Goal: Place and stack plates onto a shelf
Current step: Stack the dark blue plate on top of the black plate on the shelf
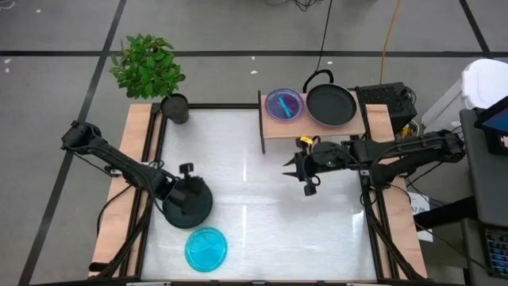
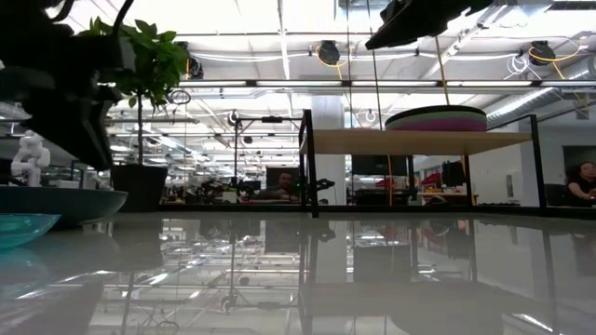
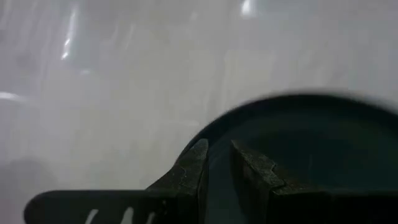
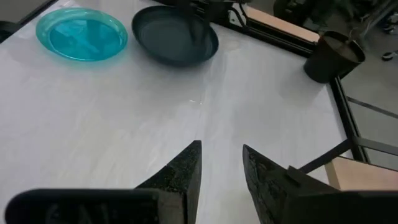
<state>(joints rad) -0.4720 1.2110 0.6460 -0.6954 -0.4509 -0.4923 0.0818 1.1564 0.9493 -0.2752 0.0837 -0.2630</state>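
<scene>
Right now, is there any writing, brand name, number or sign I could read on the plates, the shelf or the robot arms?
None can be read. The translucent cyan round plate, the black round plate, the light-wood shelf board and the dark plant pot show no lettering. Signs and screens in the room behind the table are too small and blurred to read.

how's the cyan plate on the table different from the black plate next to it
The cyan plate is see-through blue and lies free near the table's front edge; the black plate is opaque and dark, lying below the left hand fingers. In the right wrist view the black plate looks deeper. Both are round and rest upright on the white table.
</scene>
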